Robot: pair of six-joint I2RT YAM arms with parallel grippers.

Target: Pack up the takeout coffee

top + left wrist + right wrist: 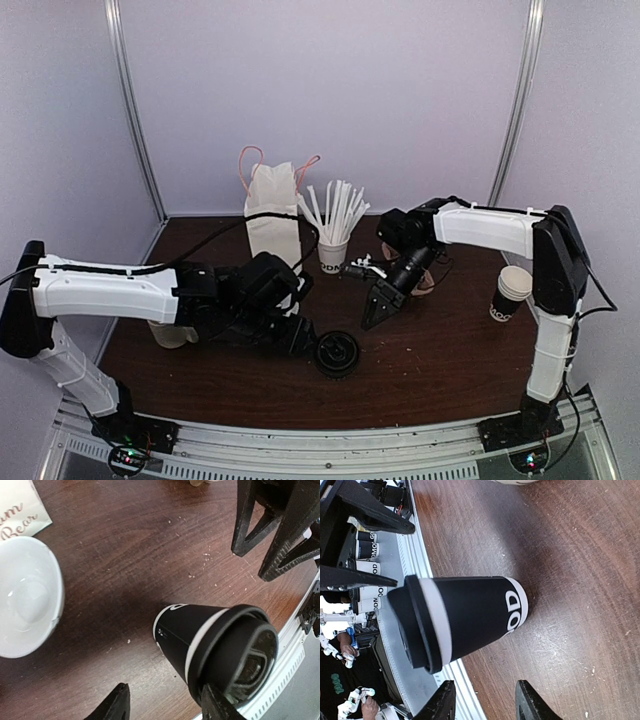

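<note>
The takeout coffee is a black cup with a white rim and a black lid, standing upright on the brown table. In the left wrist view the cup is just ahead of my left gripper. The jaws are open, and one finger sits against the lid's edge. My left gripper is just left of the cup. My right gripper is open and empty, hanging a little above and to the right of it. The right wrist view shows the cup beyond the open right gripper.
A white paper bag with pink handles stands at the back. A white cup of stirrer sticks is beside it. A cream mug sits left of the coffee. A stack of cups stands at the right. The metal rail runs along the near edge.
</note>
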